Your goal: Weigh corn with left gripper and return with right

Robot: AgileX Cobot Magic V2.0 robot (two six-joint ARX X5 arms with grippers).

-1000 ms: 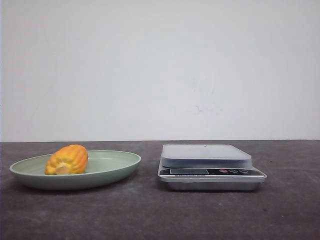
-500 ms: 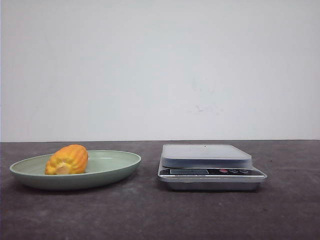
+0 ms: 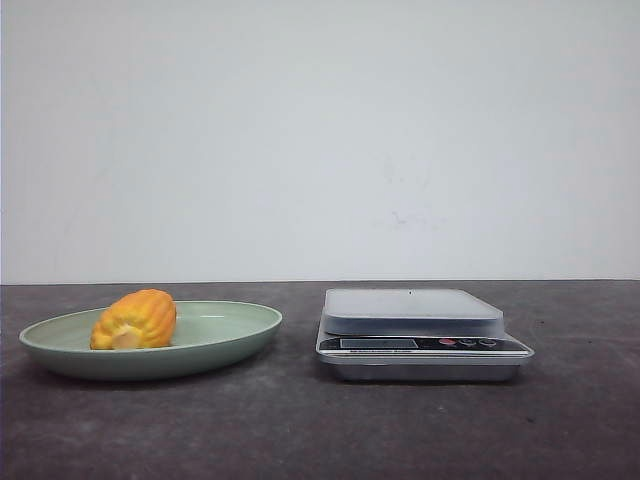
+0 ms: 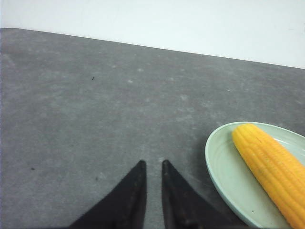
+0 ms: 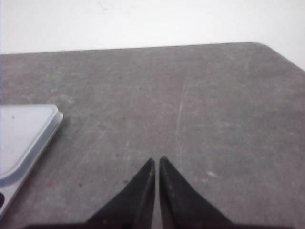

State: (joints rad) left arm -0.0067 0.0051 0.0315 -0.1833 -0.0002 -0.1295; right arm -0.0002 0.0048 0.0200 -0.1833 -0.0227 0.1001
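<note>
Corn [image 3: 134, 319] stays unmoved on plate [image 3: 230, 340]; left pincer [image 4: 152, 164] and right pincer [image 5: 156, 160] nearly closed, empty.

A pale green plate [image 3: 200, 345] and a silver kitchen scale [image 3: 420, 335] sit side by side, apart, on the dark grey bench [image 3: 320, 430].

matte black fingers [image 4: 131, 195], tapering, pointed

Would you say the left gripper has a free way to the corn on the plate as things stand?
Probably yes. The left gripper hangs over bare table beside the green plate, nothing lies between them, and the corn rests uncovered on it. The fingers are nearly closed, so they would need to open first.
</note>
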